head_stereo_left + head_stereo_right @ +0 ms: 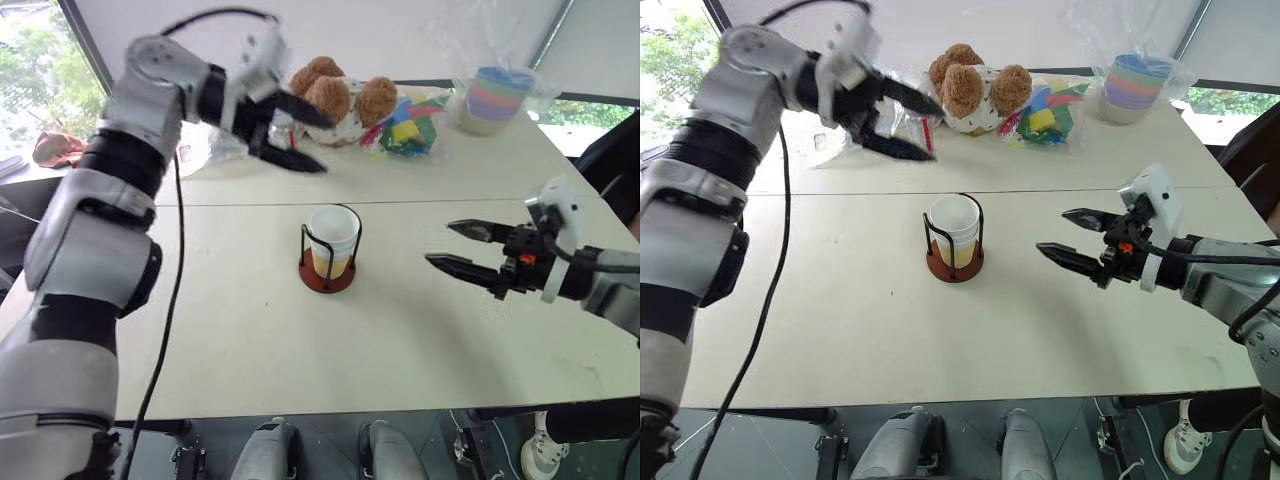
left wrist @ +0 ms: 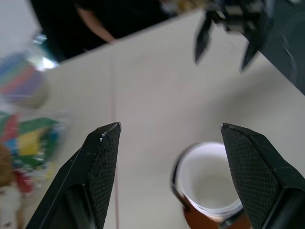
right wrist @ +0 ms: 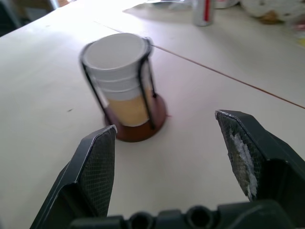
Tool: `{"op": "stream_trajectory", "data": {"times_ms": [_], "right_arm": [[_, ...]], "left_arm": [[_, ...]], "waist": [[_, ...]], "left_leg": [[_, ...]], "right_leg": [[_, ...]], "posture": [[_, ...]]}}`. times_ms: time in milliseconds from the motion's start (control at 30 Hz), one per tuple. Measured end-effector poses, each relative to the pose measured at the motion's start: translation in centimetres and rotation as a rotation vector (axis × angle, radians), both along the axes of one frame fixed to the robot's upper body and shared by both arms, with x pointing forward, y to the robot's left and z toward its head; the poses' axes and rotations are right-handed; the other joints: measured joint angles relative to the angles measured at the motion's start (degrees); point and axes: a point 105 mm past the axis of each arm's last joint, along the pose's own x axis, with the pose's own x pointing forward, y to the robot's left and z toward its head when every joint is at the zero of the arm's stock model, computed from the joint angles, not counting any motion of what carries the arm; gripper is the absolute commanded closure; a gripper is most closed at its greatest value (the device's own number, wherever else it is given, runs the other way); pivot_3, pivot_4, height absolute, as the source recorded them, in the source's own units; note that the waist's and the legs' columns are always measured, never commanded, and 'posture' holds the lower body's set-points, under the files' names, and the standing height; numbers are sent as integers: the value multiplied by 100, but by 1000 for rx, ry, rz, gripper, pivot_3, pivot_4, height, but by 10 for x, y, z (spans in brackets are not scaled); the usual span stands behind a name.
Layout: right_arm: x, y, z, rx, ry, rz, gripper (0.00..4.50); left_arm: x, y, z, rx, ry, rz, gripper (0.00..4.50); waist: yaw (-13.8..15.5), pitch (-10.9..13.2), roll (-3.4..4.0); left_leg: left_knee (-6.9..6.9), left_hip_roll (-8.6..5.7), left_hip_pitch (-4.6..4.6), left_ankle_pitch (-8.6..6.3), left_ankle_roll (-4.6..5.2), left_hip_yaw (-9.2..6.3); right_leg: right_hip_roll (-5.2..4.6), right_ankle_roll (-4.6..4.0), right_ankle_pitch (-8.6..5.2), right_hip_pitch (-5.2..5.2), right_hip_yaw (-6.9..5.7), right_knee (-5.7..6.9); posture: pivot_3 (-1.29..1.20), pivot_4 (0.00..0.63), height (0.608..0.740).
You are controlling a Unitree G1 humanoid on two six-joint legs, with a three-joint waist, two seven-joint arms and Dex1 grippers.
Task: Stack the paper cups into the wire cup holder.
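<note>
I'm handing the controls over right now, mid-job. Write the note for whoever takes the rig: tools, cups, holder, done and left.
Left tool: open, empty, raised above and behind the wire cup holder.
Right tool: open, empty, hovering to the holder's right, pointing at it.
Paper cups: nested upright inside the holder at the middle of the white table; the right wrist view shows stacked rims, exact count unclear.
Done: I see no loose paper cups on the table.
Left: confirm the count, then draw both arms back.

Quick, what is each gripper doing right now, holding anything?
Left gripper: open, holding nothing, raised above the table.
Right gripper: open, holding nothing.
</note>
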Motion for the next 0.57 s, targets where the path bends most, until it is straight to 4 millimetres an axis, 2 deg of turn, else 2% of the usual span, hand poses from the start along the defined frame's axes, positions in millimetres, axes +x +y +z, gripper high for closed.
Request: {"op": "stream_trajectory", "data": {"times_ms": [67,100,133,233,300,467,567], "right_arm": [[10,-7,-5,32,-28,-62,891],[18,-11,-11,60,-55,-110,891],[24,-16,-20,79,-58,-155,891],[41,-28,-46,97,-85,-291,891],[55,-38,-56,124,-157,-411,891],[67,-47,-70,171,-261,-550,891],[70,-47,-77,188,-280,-582,891]], "left_arm": [[9,20,-4,-125,34,106,1085],[15,36,-19,-203,57,188,1085],[20,46,-41,-250,104,258,1085],[27,73,-123,-289,221,518,1085],[23,87,-159,-342,213,708,1085],[-4,122,-177,-553,129,1057,1085],[-25,124,-209,-585,183,1175,1085]], "waist": [[-23,-8,12],[-58,-22,24],[-62,-25,26],[-112,-14,9],[-119,-14,8],[-41,-21,16],[11,-21,16]], "left_leg": [[-2,0,7,1,-1,4],[-10,1,31,2,-4,9],[-11,0,49,5,-9,9],[-8,1,33,25,-45,2],[-5,-1,19,31,-54,-1],[-13,-4,24,30,-58,-2],[-12,-5,35,32,-62,-2]], "right_leg": [[0,1,0,2,4,6],[-1,3,-1,15,14,7],[-1,7,-4,25,19,14],[1,7,-4,10,21,20],[-2,5,-2,3,23,19],[-4,5,-2,4,27,16],[-4,4,-2,16,26,14]], "posture": [[0,150,740],[0,150,740],[0,150,740],[0,150,740],[0,150,740],[0,150,740],[0,150,740]]}}
